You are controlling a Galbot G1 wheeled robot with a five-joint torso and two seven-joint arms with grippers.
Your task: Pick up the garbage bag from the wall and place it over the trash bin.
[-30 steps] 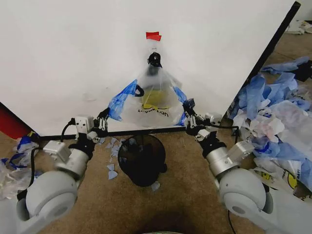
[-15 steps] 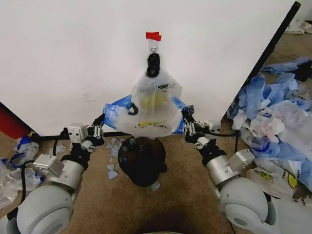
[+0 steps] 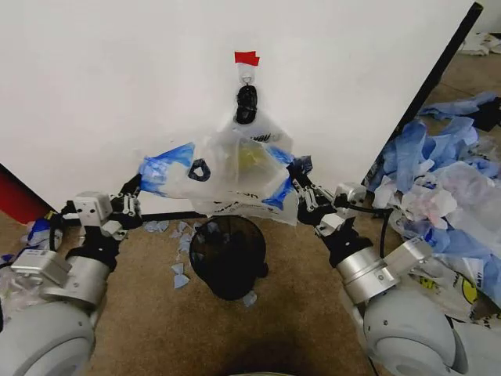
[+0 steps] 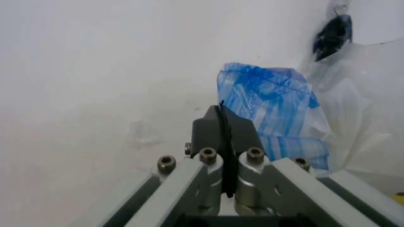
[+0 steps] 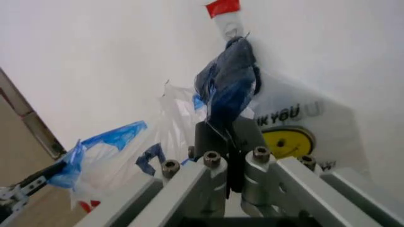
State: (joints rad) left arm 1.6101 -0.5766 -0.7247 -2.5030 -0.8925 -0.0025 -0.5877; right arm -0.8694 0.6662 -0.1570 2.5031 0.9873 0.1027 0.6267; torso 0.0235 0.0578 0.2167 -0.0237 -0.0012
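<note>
Two sets of jaws, left gripper [image 3: 135,203] and right gripper [image 3: 301,190], each clamped on a blue edge of the garbage bag [image 3: 231,168], spread above the trash bin [image 3: 227,254]; it is off the hook, while another bag behind it stays hooked on the wall [image 3: 117,78].
</note>
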